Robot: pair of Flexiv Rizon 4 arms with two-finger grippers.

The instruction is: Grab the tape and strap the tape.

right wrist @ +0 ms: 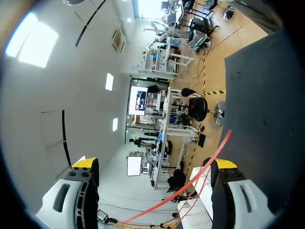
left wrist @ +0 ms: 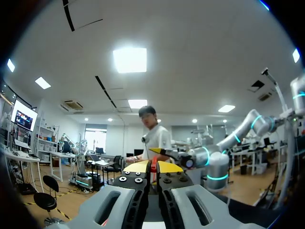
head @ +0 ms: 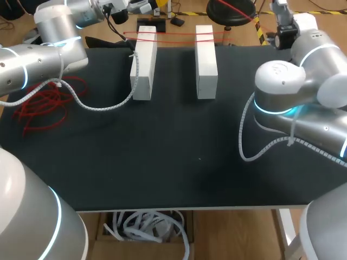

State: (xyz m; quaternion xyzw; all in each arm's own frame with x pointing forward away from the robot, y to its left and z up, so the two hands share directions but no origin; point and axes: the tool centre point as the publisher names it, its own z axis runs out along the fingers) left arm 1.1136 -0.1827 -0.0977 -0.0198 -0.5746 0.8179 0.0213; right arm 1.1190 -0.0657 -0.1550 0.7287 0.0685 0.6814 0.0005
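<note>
My L claw (left wrist: 153, 167) clamped on tape (right wrist: 205, 169); R claw (right wrist: 151, 164) wide apart.
Tape spans both blocks (head: 143, 62), far end.

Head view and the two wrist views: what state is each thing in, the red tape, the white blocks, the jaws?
Red tape: stretched straight across the tops of both blocks.
Tape heap: loose and tangled on the table.
Left white block: upright.
Right white block: upright.
Left arm's jaws: shut, yellow fingertips pinching the red tape.
Right arm's jaws: open wide, fingertips far apart, tape running between them.
</note>
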